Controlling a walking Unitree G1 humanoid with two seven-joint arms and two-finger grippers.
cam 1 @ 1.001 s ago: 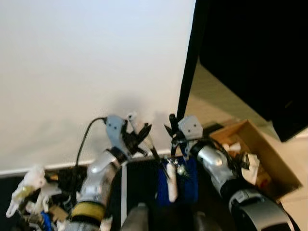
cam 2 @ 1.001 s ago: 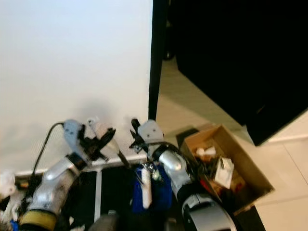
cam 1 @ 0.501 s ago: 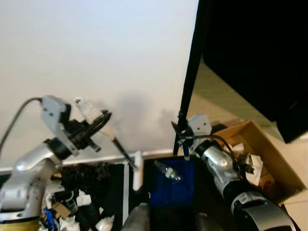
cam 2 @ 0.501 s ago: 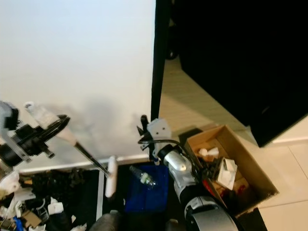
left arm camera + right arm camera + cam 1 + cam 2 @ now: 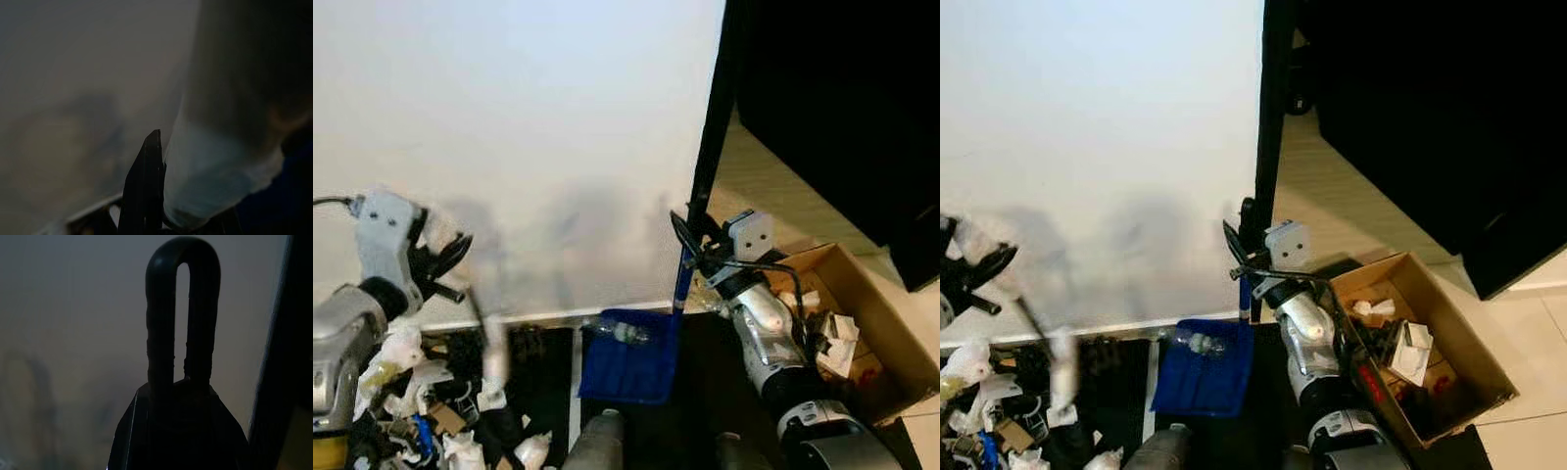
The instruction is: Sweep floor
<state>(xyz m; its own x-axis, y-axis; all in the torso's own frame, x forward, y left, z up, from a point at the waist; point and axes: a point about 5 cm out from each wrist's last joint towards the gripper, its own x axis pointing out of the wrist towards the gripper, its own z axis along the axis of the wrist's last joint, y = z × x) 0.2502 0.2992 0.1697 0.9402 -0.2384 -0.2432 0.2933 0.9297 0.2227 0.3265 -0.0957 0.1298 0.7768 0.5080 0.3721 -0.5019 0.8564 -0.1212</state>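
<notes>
Left claw (image 5: 445, 262) grips the blurred brush (image 5: 489, 338) over the litter (image 5: 421, 392); right claw (image 5: 690, 240), raised, clamps the dustpan (image 5: 626, 357) handle.

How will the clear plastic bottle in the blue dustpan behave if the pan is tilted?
The clear plastic bottle lies on its side, so it would probably roll. It looks empty, likely light. The blue dustpan has an open front edge, so it might slip out.
</notes>
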